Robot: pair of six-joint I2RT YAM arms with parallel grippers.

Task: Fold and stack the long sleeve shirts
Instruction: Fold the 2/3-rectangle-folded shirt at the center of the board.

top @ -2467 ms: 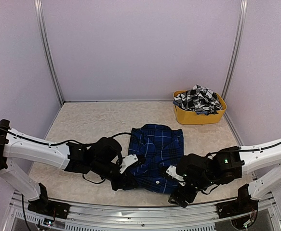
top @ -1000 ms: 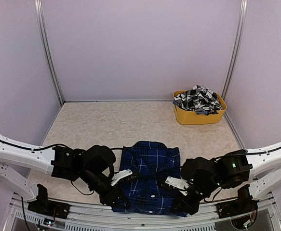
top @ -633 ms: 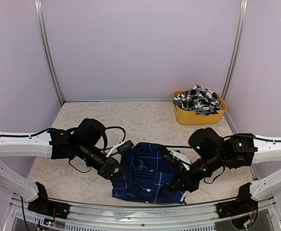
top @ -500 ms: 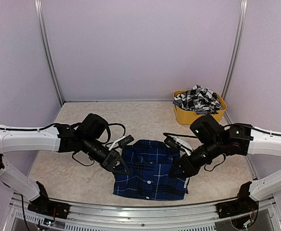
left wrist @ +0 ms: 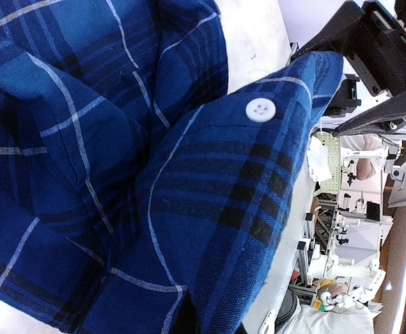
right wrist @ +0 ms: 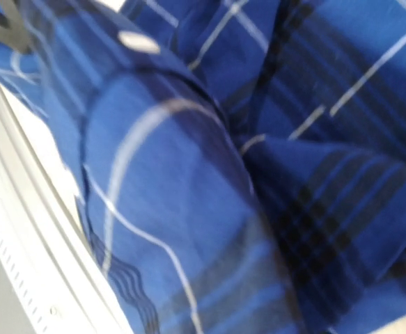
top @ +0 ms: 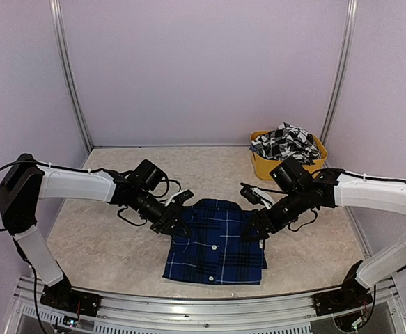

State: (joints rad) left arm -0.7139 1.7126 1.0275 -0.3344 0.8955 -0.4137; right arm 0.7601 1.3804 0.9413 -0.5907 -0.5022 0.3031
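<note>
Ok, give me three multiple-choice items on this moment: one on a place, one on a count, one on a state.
1. Where is the checked shirt?
A: at the far left. B: in the tub. C: at the near edge.
2. How many shirts lie outside the tub?
A: none. B: two. C: one.
3. The blue shirt is:
A: folded into a block. B: spread flat, sleeves out. C: crumpled in a ball.

Answers: 1 B, it is heaped in the yellow tub at the far right. 2 C, only the blue shirt lies outside it. 3 A, it shows as a compact rectangle with no sleeve sticking out.
</note>
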